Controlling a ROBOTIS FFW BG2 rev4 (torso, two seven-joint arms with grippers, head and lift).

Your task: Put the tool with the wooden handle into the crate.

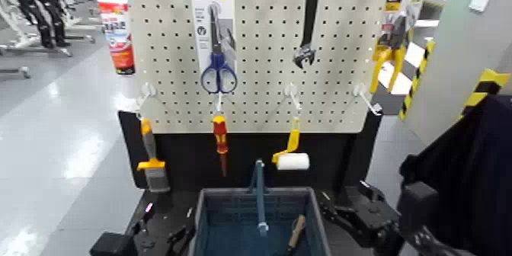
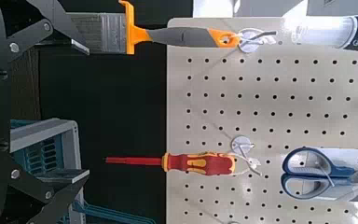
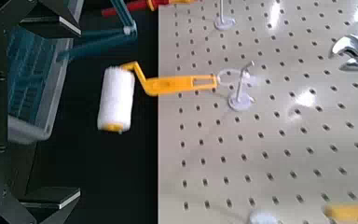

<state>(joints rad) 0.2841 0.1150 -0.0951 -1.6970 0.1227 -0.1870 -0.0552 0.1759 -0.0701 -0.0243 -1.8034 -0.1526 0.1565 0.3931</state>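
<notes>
The tool with the wooden handle lies inside the crate, by its right wall, tan handle up and dark head down. The crate is a blue-grey mesh basket with a blue bar handle and also shows in the right wrist view and the left wrist view. My right gripper hangs just right of the crate, open and empty; its fingers stand wide apart. My left gripper waits low at the crate's left, its fingers spread, holding nothing.
Behind the crate stands a pegboard. On it hang an orange-handled paintbrush, a red-and-yellow screwdriver, a yellow-handled paint roller, blue scissors, a black wrench and yellow pliers.
</notes>
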